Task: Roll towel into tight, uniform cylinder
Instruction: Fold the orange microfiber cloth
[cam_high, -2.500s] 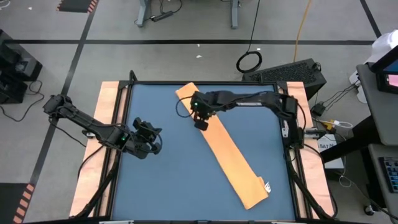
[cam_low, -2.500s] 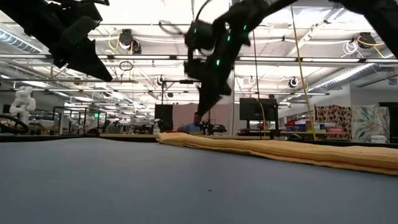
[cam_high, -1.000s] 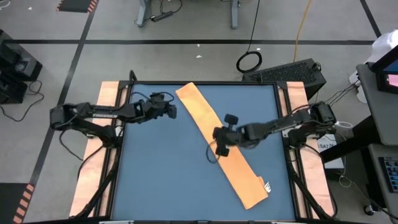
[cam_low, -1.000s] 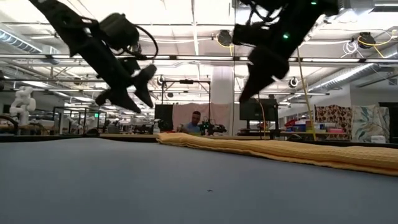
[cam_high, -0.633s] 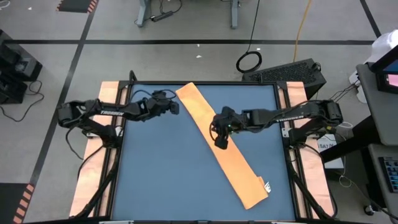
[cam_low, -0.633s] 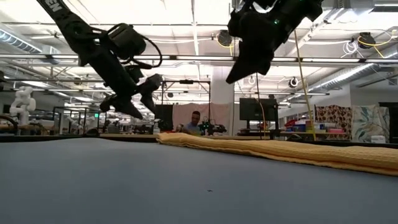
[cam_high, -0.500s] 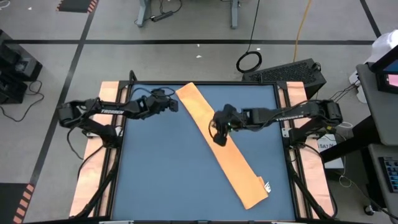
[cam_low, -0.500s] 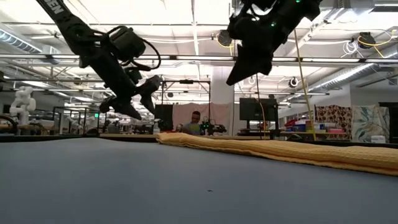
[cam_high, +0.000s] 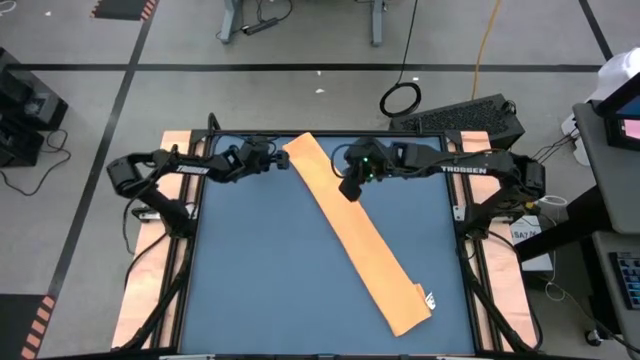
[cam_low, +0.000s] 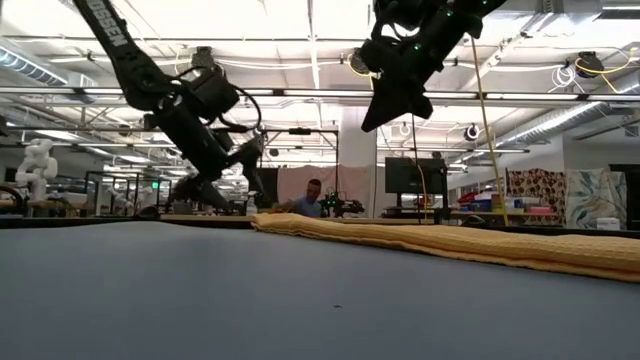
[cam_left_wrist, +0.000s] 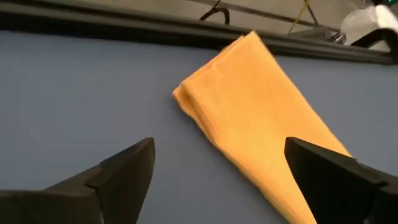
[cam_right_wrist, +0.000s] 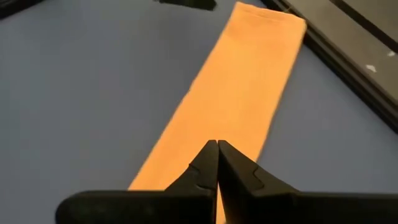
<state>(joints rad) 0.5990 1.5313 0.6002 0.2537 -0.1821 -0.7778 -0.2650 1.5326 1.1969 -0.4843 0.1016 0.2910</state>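
Observation:
The towel (cam_high: 355, 235) is an orange-yellow strip, folded long and narrow. It lies flat on the blue table, slanting from the far edge toward the near right corner, with a white tag (cam_high: 430, 298) at its near end. My left gripper (cam_high: 281, 161) stands open just left of the towel's far end (cam_left_wrist: 249, 93), low over the table, its fingers apart from the cloth. My right gripper (cam_right_wrist: 217, 163) is shut and empty. It hovers well above the towel's far part (cam_low: 385, 105).
A dark raised frame (cam_high: 330, 134) runs round the blue table top, with wooden boards (cam_high: 170, 170) along both sides. Bare blue surface (cam_high: 260, 280) lies left of the towel. In the low view a person (cam_low: 315, 203) sits in the room beyond the table.
My left gripper has sunk and gone toward the towel's far end near the far edge. My right gripper, still shut, has risen and travelled a little to the right, rolling as it went. The towel has stayed where it was.

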